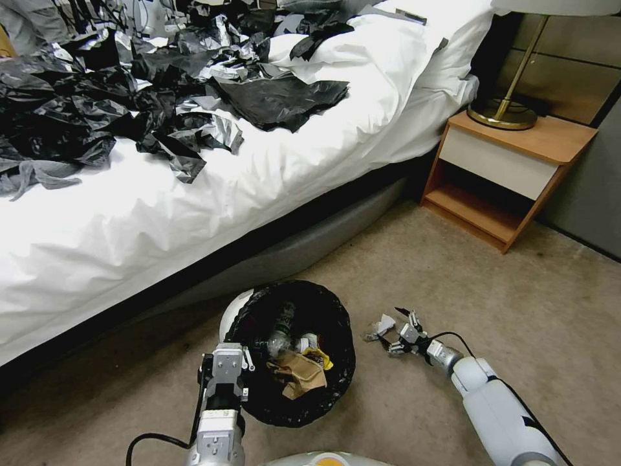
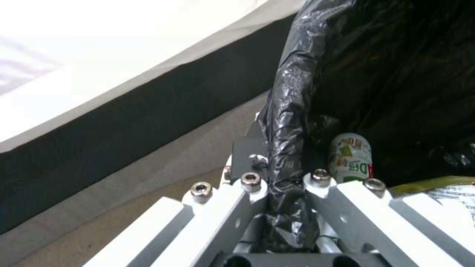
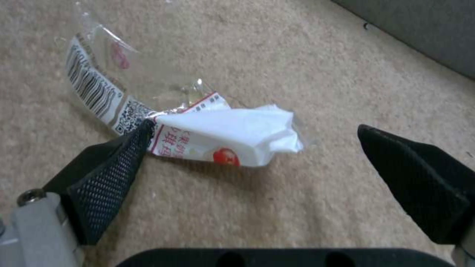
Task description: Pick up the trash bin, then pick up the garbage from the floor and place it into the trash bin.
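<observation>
The trash bin (image 1: pixel 291 414), a white bucket lined with a black bag, is beside the bed. My left gripper (image 1: pixel 234 356) is shut on its left rim; in the left wrist view the gripper (image 2: pixel 286 178) pinches the liner-covered rim (image 2: pixel 289 111). Inside lie a brown paper bag (image 1: pixel 299 375), a yellow wrapper (image 1: pixel 321 358) and a small bottle (image 1: pixel 282 330) (image 2: pixel 352 157). To the bin's right, a red-white packet (image 1: pixel 381 327) (image 3: pixel 228 137) of garbage lies on the carpet. My right gripper (image 1: pixel 394 329) (image 3: pixel 256 126) is open around it, one finger (image 3: pixel 114 167) touching its edge.
The bed (image 1: pixel 194 194) with white sheets runs along the left, strewn with black and silver plastic sheets (image 1: pixel 129 84). A wooden nightstand (image 1: pixel 511 168) with a brass lamp (image 1: pixel 504 110) stands at the far right. Open carpet (image 1: pixel 517 291) lies right of the gripper.
</observation>
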Motion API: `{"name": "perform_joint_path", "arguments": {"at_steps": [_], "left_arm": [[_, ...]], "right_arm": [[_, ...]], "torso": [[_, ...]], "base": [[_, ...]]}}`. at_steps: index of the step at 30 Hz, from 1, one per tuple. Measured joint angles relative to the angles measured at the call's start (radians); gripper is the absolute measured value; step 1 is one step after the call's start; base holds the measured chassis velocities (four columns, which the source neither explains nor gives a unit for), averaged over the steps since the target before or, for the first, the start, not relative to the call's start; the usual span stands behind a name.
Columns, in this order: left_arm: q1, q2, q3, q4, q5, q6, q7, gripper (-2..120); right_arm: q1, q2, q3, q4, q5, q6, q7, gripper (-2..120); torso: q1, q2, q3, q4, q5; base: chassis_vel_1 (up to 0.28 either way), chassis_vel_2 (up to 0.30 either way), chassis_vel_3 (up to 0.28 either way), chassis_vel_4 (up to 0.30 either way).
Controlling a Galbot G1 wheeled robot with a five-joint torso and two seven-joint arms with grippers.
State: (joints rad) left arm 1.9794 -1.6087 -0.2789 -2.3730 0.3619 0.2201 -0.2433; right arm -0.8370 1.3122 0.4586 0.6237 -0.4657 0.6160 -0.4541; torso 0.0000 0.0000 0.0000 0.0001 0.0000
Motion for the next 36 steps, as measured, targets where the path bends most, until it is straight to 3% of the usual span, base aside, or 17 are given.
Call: {"name": "perform_joint_path", "arguments": {"at_steps": [13,23,36], "left_arm": [[0.001,0.001,-0.002,-0.002,0.0,-0.002,-0.001,0],[-0.001,0.007,-0.001,-0.001,-0.003,-0.002,-0.002,0],[-0.004,0.009,0.006,0.004,-0.003,-0.002,-0.002,0]], "right_arm": [[-0.007,0.013,-0.008,0.007,0.005,-0.002,-0.001,100],[-0.046,0.001,-0.042,0.064,0.192,-0.053,-0.05,100],[-0.062,-0.012,-0.043,0.106,0.229,-0.069,-0.06,100]], "torso": [[0.0,0.0,0.0,-0.0001,0.0],[0.0,0.0,0.0,-0.0002,0.0001],[0.0,0.0,0.0,-0.0002,0.0001]], "base": [[0.0,0.0,0.0,0.0],[0.0,0.0,0.0,0.0],[0.0,0.0,0.0,0.0]]}}
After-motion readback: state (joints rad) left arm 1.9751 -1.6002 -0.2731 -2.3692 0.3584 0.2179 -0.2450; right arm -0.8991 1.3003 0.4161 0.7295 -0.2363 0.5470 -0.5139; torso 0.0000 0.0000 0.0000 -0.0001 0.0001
